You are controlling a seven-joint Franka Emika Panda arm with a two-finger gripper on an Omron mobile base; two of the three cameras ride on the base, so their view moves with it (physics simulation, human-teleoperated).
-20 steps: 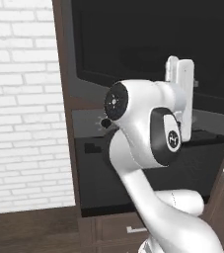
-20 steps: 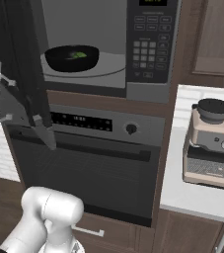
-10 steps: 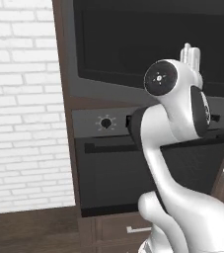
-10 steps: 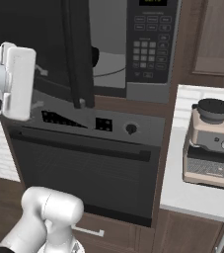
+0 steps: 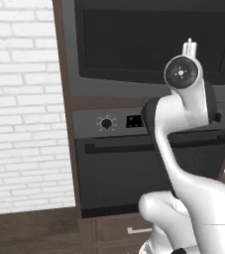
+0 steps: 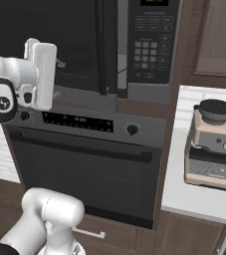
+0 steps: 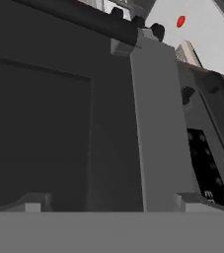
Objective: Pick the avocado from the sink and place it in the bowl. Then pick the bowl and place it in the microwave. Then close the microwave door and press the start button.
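The microwave door [image 6: 59, 35], a grey frame around dark glass, is still ajar, with a gap between its edge and the microwave's keypad panel [image 6: 152, 45]. It spans the top of the left base view as the microwave door [image 5: 148, 44]. My gripper [image 6: 54, 69] is raised at the door's lower left, fingers pointing at the glass. From the hand, the microwave door [image 7: 44, 123] is very close and the gripper [image 7: 113, 203] is open, fingertips [image 7: 34, 202] far apart with nothing between them. The bowl and avocado are hidden behind the door. The sink is out of view.
Below the microwave is a dark oven [image 6: 84, 159] with knobs, a display strip and a bar handle. A coffee machine [image 6: 214, 144] stands on the white counter [image 6: 184, 199] to the right. A white brick wall [image 5: 20, 99] is on the left.
The microwave door has swung from wide open to nearly shut, covering the bowl and avocado seen inside earlier. My arm swept rightward with it, hand staying against the door.
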